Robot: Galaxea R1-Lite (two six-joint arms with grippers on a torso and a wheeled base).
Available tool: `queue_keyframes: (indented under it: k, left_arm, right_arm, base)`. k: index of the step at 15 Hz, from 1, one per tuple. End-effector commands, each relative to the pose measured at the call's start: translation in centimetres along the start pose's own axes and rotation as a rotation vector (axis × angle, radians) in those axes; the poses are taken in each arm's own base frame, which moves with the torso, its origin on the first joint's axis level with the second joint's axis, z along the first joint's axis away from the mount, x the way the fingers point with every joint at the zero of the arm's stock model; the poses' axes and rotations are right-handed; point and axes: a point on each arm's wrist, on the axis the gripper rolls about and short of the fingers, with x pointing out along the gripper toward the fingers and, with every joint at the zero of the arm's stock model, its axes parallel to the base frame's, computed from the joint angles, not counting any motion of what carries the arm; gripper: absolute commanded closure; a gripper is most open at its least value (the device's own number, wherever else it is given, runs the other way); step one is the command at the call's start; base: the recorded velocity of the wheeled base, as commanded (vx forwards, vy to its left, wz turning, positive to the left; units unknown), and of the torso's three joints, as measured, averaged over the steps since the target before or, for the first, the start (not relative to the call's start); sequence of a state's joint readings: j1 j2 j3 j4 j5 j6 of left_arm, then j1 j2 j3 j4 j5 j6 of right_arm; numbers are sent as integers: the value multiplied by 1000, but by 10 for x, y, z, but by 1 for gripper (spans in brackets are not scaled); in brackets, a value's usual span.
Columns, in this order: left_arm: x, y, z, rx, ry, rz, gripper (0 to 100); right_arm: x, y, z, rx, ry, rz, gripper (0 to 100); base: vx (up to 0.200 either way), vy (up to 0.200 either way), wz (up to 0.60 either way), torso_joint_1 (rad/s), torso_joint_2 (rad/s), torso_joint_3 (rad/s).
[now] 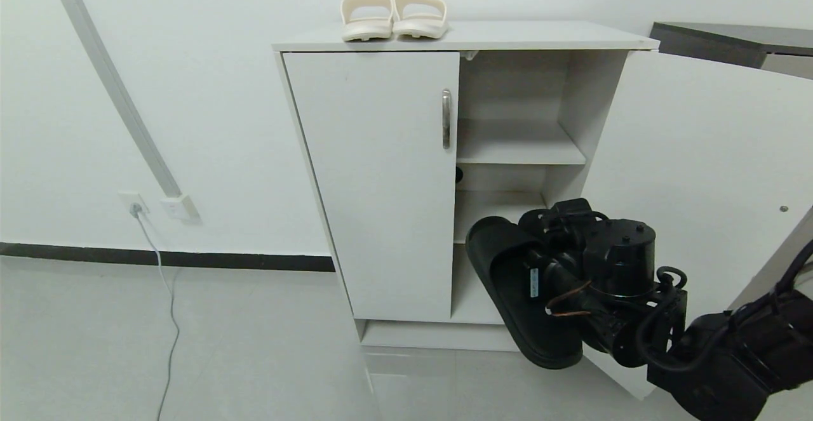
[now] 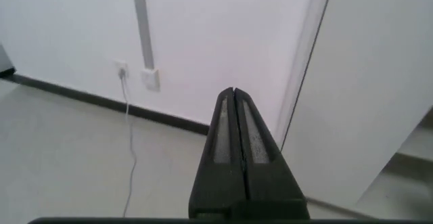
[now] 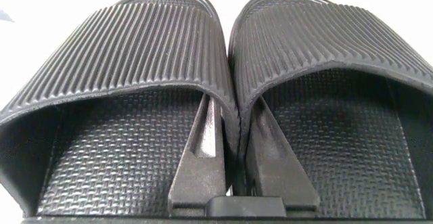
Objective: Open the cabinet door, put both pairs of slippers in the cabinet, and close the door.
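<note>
A white cabinet [image 1: 375,186] stands against the wall, its left door shut and its right door [image 1: 692,173] swung wide open, showing bare shelves [image 1: 514,148]. A pair of cream slippers [image 1: 394,17] rests on the cabinet top. My right gripper [image 3: 229,163] is shut on a pair of black slippers [image 1: 524,291], pinching their touching inner edges [image 3: 233,82]; it holds them tilted just in front of the open lower compartment. My left gripper [image 2: 234,143] is shut on nothing, hanging over the floor left of the cabinet's side [image 2: 365,116].
A wall socket [image 1: 133,205] with a grey cable trailing over the floor sits left of the cabinet, beside a slanted wall conduit [image 1: 114,84]. A grey-topped unit [image 1: 730,40] stands behind the open door. Pale tiled floor stretches in front.
</note>
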State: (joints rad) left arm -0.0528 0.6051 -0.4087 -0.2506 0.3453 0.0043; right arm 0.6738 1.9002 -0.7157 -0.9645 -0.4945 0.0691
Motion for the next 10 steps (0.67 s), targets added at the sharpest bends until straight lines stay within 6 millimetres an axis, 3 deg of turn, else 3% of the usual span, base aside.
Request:
queue_keyframes:
  k: [1, 3, 4, 7, 10]
  left_arm:
    - [-29, 11, -29, -13, -48, 54, 100]
    - [-34, 12, -41, -11, -45, 56, 100]
    - [-46, 16, -65, -14, -56, 65, 100]
    - [-61, 19, -107, 4, -25, 140, 100]
    - [-62, 17, -127, 26, 57, 54, 100]
  right_arm:
    - [0, 1, -1, -2, 2, 4, 100]
    - [-1, 2, -1, -3, 3, 7, 100]
    - [-3, 3, -1, -4, 2, 12, 100]
    - [-4, 5, -2, -7, 4, 19, 100]
    - [-5, 6, -3, -9, 7, 24, 100]
  base:
    - [0, 0, 0, 0, 0, 0]
    - [0, 0, 0, 0, 0, 0]
    - [0, 0, 0, 0, 0, 0]
    - [0, 0, 0, 0, 0, 0]
    - [0, 0, 0, 0, 0, 0]
